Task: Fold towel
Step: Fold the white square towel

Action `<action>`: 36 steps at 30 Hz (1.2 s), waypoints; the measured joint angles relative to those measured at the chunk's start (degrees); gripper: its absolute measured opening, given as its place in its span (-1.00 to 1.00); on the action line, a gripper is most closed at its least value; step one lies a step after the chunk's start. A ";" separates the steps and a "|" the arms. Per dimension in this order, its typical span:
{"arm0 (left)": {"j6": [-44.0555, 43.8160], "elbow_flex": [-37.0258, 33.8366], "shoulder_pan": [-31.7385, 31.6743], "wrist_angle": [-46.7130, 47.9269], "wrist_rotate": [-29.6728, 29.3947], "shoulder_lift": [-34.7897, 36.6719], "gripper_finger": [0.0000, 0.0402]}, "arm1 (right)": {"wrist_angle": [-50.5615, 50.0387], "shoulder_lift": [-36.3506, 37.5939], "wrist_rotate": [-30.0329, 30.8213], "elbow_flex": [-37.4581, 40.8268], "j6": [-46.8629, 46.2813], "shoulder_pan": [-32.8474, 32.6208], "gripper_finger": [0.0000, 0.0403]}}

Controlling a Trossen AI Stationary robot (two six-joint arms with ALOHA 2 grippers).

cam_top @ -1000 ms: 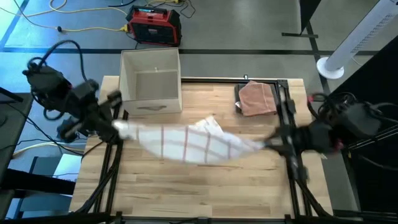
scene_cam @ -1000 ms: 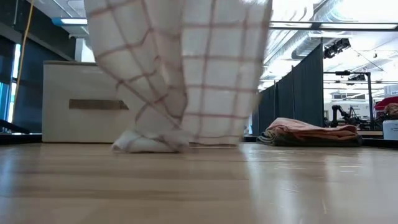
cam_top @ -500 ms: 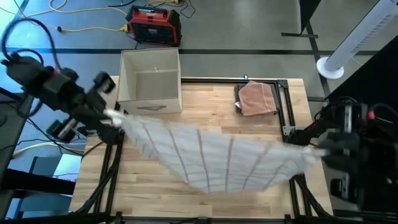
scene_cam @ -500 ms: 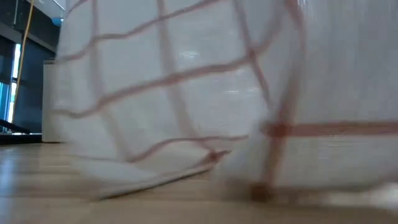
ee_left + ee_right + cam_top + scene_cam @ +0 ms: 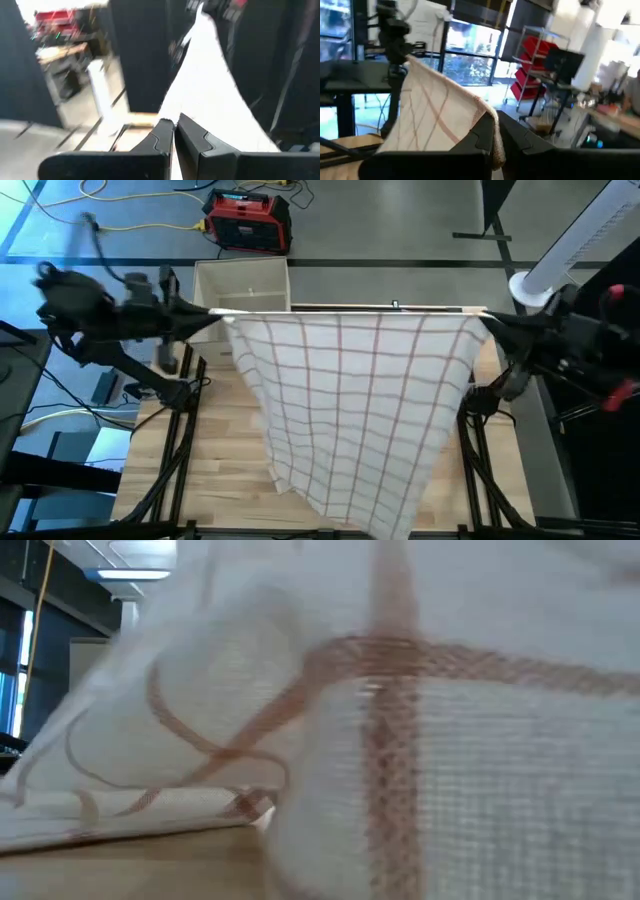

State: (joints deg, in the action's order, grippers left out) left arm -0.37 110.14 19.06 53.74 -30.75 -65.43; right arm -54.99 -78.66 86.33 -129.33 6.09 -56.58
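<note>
A white towel with red checks (image 5: 350, 410) is stretched wide between my two grippers, high over the table. My left gripper (image 5: 222, 316) is shut on its far left corner. My right gripper (image 5: 484, 320) is shut on its far right corner. The top edge (image 5: 350, 312) runs straight from one to the other. The sheet slopes down toward the near edge. Its lower end (image 5: 130, 825) lies in loose folds on the wooden table (image 5: 215, 450), close to the low camera. My left gripper pinches the towel's top left corner (image 5: 176, 119) between its two fingers, coming level from the table's left. The cloth runs away from the fingertips, drawn taut toward the other arm. One layer or several, I cannot tell. My right gripper pinches the towel's top right corner (image 5: 489, 116) between its two fingers, coming level from the table's right. A small bunch of edge folds over the fingertips. From there the cloth stretches taut toward the left arm.
A white open box (image 5: 243, 283) stands at the table's far left, partly behind the towel. Dark frame rails (image 5: 180, 450) run along both sides of the table. On the floor beyond are a red device (image 5: 248, 220) and a white fan (image 5: 560, 260).
Both grippers have gone up and toward the far edge, the right one also toward the table's right edge, both staying shut on the corners. The towel, bunched low between them a second ago, has spread out into a wide sheet with a taut top edge, its lower end trailing on the table.
</note>
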 joint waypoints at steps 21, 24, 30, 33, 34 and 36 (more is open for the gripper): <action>4.31 -14.85 -18.53 2.30 12.12 -3.23 -1.00 | -32.84 7.42 -11.03 17.41 -42.17 9.04 -1.00; 3.33 -14.85 -18.67 2.45 14.34 -5.34 -1.00 | -33.78 7.78 -15.14 22.30 -48.13 9.70 -1.00; 1.37 -14.85 -18.96 2.75 18.78 -9.56 -1.00 | -34.35 8.51 -23.03 32.24 -58.95 10.97 -1.00; 0.78 -14.85 -19.05 2.90 20.19 -11.70 -1.00 | -34.57 8.50 -25.86 35.95 -63.01 11.22 -1.00; 1.13 -14.85 -19.05 3.07 19.67 -12.48 -1.00 | -34.57 8.47 -25.87 36.86 -63.68 11.18 -1.00; 2.71 -14.85 -18.98 4.06 16.43 -14.04 -1.00 | -34.89 8.55 -25.12 39.13 -64.15 11.37 -1.00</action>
State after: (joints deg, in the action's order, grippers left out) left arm 2.34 95.29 0.08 57.80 -14.32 -79.47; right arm -89.88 -70.11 61.21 -90.21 -58.05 -45.21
